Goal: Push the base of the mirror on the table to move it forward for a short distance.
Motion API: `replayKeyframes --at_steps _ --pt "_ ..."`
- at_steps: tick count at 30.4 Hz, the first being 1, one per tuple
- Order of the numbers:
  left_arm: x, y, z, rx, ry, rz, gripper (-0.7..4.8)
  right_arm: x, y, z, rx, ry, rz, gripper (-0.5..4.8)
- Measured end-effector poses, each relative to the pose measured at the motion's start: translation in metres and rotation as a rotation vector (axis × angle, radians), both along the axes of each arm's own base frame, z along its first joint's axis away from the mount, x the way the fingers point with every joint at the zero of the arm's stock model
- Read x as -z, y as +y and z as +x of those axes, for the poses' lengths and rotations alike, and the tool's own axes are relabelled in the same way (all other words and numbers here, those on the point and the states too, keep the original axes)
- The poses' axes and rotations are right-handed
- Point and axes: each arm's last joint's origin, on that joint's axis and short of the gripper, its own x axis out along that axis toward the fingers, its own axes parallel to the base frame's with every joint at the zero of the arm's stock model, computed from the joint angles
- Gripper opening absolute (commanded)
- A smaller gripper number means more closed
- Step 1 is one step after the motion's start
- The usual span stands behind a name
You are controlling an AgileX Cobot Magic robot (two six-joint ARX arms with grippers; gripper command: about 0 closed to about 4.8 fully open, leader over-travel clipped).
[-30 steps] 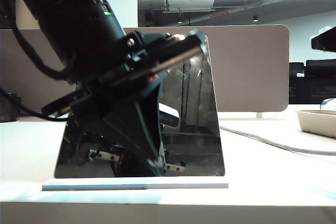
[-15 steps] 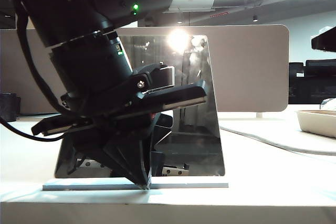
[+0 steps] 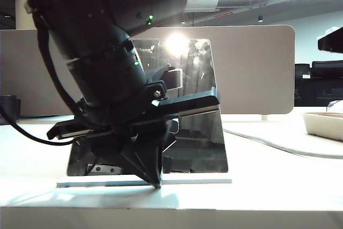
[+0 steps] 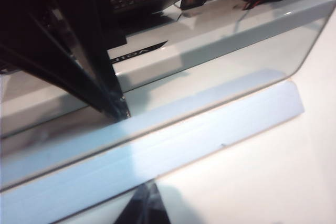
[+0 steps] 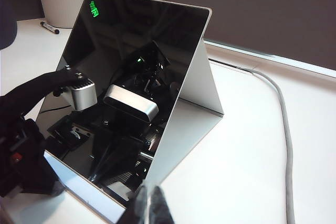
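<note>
1. The left end effector (image 3: 155, 182) stands tip-down against the front edge of the mirror's base (image 3: 193, 181), its fingers drawn together to a point and holding nothing.
2. Right behind that tip, the thin white base lies flat on the tabletop (image 3: 278, 186), its long axis running side to side across the exterior view.
3. Above the tip rises the mirror (image 3: 198, 111), a dark glossy panel leaning back away from the end effector and facing the camera.
4. Likely light, stiff and breakable: the plate should slide easily on the smooth tabletop; press low on the base edge, never on the glass.
5. The right end effector (image 5: 149, 208) hovers well away from the mirror, at the far right of the exterior view, apparently closed and empty, only its dark tips showing.
</note>
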Motion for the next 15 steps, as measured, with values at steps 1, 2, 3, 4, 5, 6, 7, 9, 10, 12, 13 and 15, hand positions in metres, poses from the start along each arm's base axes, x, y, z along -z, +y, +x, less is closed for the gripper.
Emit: replayKeyframes --at_steps 1,2,3,4,5,6,7,9,10,12,13,15 --pt "0.000 -0.001 0.001 -0.001 -0.005 -0.007 -0.01 0.000 0.000 0.000 0.000 0.000 0.000 0.22" --pt "0.000 -0.001 0.001 -0.002 -0.007 -0.010 -0.01 0.000 0.000 0.000 0.000 0.000 0.000 0.22" --pt "0.000 -0.002 0.001 -0.005 -0.013 -0.008 -0.01 0.000 0.000 0.000 0.000 0.000 0.000 0.22" --pt "0.000 -0.002 0.002 -0.009 -0.015 -0.007 -0.01 0.000 0.000 0.000 0.000 0.000 0.000 0.22" --pt "-0.001 -0.001 0.007 -0.021 -0.013 -0.007 -0.01 0.000 0.000 0.000 0.000 0.000 0.000 0.22" --pt "-0.001 -0.001 0.011 -0.034 -0.015 -0.011 -0.01 0.000 0.000 0.000 0.000 0.000 0.000 0.22" --pt "-0.001 0.001 0.019 -0.054 -0.009 -0.017 -0.01 0.000 0.000 0.000 0.000 0.000 0.000 0.22" --pt "-0.002 0.005 0.028 -0.079 -0.002 -0.022 -0.01 0.000 0.000 0.000 0.000 0.000 0.000 0.22" --pt "-0.002 0.007 0.030 -0.084 0.004 -0.028 -0.01 0.000 0.000 0.000 0.000 0.001 0.000 0.22" --pt "-0.002 0.009 0.034 -0.093 0.008 -0.032 -0.01 0.000 0.000 0.000 0.000 0.000 0.000 0.22" --pt "-0.002 0.011 0.037 -0.104 0.011 -0.034 -0.01 0.000 0.000 0.000 0.000 0.000 0.000 0.22" --pt "-0.001 0.014 0.045 -0.125 0.009 -0.047 -0.01 0.000 0.000 0.000 0.000 0.000 0.000 0.22"
